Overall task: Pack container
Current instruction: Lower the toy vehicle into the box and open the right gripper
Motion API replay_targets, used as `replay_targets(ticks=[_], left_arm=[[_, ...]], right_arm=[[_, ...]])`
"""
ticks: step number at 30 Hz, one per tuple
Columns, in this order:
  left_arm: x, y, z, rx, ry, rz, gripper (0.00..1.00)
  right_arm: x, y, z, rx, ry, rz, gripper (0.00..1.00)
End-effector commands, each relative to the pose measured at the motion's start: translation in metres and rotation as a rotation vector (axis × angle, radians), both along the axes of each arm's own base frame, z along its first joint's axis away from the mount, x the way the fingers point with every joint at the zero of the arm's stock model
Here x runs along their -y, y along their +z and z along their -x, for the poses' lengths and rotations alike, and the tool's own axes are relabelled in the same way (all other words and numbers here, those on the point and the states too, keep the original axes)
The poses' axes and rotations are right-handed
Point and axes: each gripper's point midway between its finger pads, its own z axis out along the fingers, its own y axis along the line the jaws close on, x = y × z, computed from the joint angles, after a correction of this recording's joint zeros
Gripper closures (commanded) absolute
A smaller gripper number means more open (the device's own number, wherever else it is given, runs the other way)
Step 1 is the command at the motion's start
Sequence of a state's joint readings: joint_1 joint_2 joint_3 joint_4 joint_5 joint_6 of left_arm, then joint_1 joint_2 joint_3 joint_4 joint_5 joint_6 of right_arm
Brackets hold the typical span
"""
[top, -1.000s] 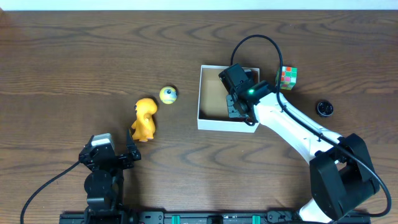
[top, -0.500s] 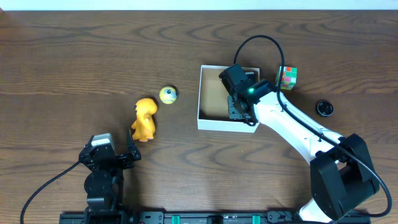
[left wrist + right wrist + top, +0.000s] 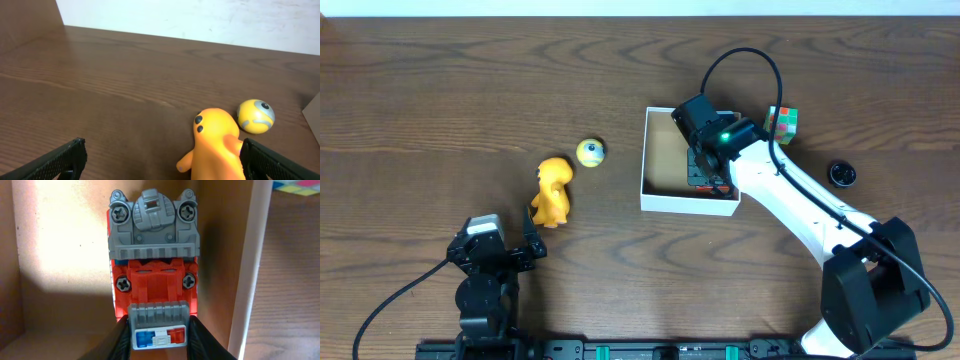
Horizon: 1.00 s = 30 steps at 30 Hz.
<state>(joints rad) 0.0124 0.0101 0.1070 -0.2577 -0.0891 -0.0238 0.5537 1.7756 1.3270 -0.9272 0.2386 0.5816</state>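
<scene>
Here's the scene. The container [image 3: 685,203] sits on the wooden table [image 3: 440,90], a bit right of the middle. It's a shallow white-walled box, open on top, with a brown cardboard floor.

The right arm reaches in from the near right, and the right gripper [image 3: 160,335] is down inside the box. Its jaws are pinched onto a red and grey toy robot [image 3: 154,280], gripping the end with the little blue, white and red panel. From the wrist view the toy lies lengthwise in the right-hand part of the box, just beside the right wall [image 3: 250,270], with bare cardboard to its left. I honestly can't tell whether the toy is resting on the floor or hanging just above it. From overhead the arm covers most of it and only a grey part and a bit of red peek out.

The left gripper [image 3: 510,243] is near the front edge on the left, jaws spread wide with nothing between them. It's well apart from the box. Just past it is an orange figure [image 3: 553,190] lying on the table, with a small yellow ball [image 3: 591,152] beyond it, a bit to its right, close but not touching.

Off the far right corner of the box there's a multicoloured cube [image 3: 782,123]. A small black round thing [image 3: 841,174] sits further right.
</scene>
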Motion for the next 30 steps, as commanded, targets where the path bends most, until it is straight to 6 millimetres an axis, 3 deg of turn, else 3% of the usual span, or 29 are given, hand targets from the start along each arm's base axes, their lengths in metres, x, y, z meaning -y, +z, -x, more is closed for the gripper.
replay_targets(ticks=[1,19,27,30], left_arm=[[-0.003,-0.012,0.0,-0.027,0.01,-0.017,0.02],[-0.003,-0.012,0.0,-0.027,0.01,-0.017,0.02],[-0.003,-0.012,0.0,-0.027,0.01,-0.017,0.02],[-0.003,-0.012,0.0,-0.027,0.01,-0.017,0.02]], right_arm=[[0.0,0.009,-0.005,0.027,-0.053,-0.015,0.72],[0.002,0.006,0.001,0.001,-0.059,-0.011,0.69],[0.007,0.005,0.005,-0.015,-0.065,0.012,0.81],[0.009,0.004,0.008,-0.027,-0.072,0.018,0.8]])
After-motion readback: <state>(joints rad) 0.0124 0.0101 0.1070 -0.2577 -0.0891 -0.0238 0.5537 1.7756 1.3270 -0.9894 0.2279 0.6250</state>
